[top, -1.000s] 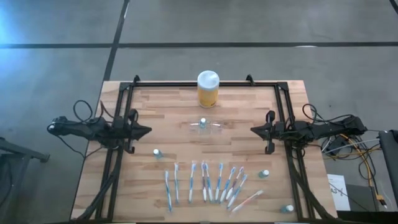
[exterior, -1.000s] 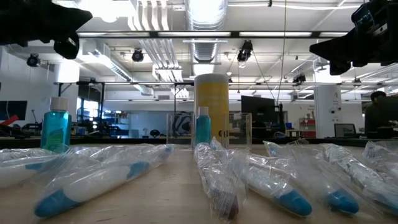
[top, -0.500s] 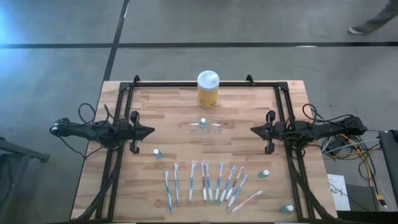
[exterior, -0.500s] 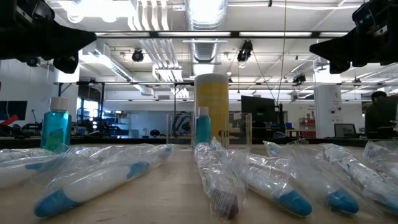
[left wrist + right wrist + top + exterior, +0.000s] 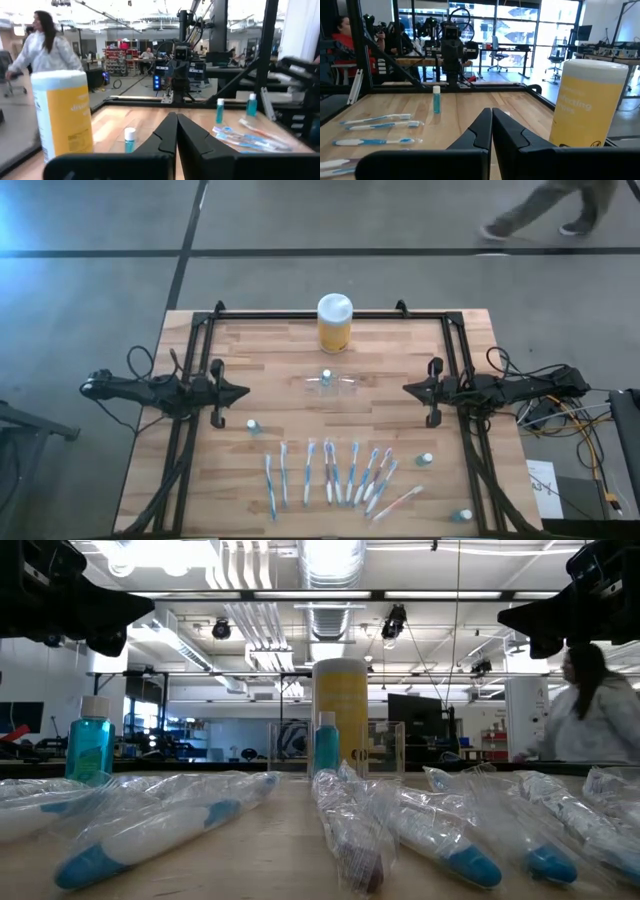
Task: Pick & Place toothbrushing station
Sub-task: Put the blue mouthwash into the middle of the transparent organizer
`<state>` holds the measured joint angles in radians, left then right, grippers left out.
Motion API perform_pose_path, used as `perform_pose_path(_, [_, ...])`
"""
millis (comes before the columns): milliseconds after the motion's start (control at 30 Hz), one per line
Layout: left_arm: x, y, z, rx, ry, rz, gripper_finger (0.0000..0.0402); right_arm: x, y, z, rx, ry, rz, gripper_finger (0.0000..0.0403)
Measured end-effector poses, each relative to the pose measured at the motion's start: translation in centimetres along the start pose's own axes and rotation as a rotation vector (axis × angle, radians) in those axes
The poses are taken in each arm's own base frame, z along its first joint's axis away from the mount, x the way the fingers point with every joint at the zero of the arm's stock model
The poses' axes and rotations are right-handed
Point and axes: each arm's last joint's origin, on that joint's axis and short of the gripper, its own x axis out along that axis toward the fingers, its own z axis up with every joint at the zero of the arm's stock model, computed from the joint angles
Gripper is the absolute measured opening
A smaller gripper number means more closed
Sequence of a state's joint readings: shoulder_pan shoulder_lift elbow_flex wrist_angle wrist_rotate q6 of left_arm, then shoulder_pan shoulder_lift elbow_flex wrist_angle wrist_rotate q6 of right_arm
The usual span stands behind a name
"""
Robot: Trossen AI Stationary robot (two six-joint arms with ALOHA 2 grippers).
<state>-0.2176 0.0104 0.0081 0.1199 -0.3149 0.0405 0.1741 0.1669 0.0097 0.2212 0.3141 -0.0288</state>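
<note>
The left gripper (image 5: 238, 391), fingers closed and empty, has dipped slightly at the table's (image 5: 270, 360) left edge. The right gripper (image 5: 408, 389) stays closed and empty at the right edge. The toothbrushing station (image 5: 330, 384) stands untouched mid-table, nearer the far edge, in front of the yellow jar (image 5: 334, 323). The approach appears to be only starting.

Toothbrushing station (image 5: 329, 383) mid-table, between jar (image 5: 334, 323) and toothbrush row (image 5: 335, 475).

Around your wooden counter (image 5: 270, 355) lies a grey concrete floor (image 5: 90, 300) crossed by dark lines. Overhead you have white ducts (image 5: 325, 565) and strip lights (image 5: 250, 595) — beyond, desks with monitors (image 5: 410, 710), glass partitions, and a person in white (image 5: 590, 720) passing.
</note>
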Motion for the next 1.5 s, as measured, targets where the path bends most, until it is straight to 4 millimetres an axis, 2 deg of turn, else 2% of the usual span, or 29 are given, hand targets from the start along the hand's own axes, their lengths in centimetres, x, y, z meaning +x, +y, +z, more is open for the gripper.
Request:
perform_pose_path(100, [0.0, 0.0, 0.0, 0.037, 0.0, 0.0, 0.0004, 0.0, 0.0, 0.0, 0.001, 0.0, 0.0, 0.0008])
perform_pose_path(267, [0.0, 0.0, 0.0, -0.02, 0.007, 0.01, 0.0011, 0.0, 0.0, 0.0, 0.004, 0.001, 0.0, 0.0008])
perform_pose_path(433, [0.1, -0.2, 0.2, -0.013, 0.008, -0.068, 0.0018, 0.0, 0.0, 0.0, 0.021, 0.004, 0.0, 0.0008])
perform_pose_path(600, [0.1, -0.2, 0.5, -0.095, 0.014, -0.069, 0.0004, 0.0, 0.0, -0.1, 0.02, 0.006, 0.0, 0.0008])
perform_pose_path(733, [0.4, -0.4, 2.2, -0.13, 0.018, -0.108, 0.0008, 0.0, 0.0, -0.1, 0.019, 0.008, 0.0, 0.0008])
perform_pose_path(900, [1.8, -0.7, 6.2, -0.127, 0.113, -0.114, 0.0005, 0.0, 0.0, -0.1, 0.02, 0.007, 0.0, 0.0008])
perform_pose_path(1033, [4.0, -1.3, 9.7, -0.14, 0.262, -0.101, 0.0006, 0.0, 0.0, -0.1, 0.024, 0.007, 0.0, 0.0008])
perform_pose_path(1200, [7.4, -2.2, 13.3, -0.177, 0.575, -0.022, 0.0009, 0.0, 0.0, -0.1, 0.04, 0.009, 0.0, 0.0008])
perform_pose_path(1333, [9.3, -2.7, 14.7, -0.213, 0.859, 0.114, 0.0034, 0.0, 0.0, -0.4, 0.05, 0.039, 0.001, 0.0008])
perform_pose_path(1433, [10.5, -3.0, 14.5, -0.197, 1.049, 0.218, 0.0062, 0.0, 0.0, -0.6, 0.059, 0.058, 0.001, 0.0008])
perform_pose_path(1500, [11.1, -3.4, 14.7, -0.198, 1.115, 0.247, 0.0084, 0.0, 0.0, -0.6, 0.061, 0.056, 0.001, 0.0008])
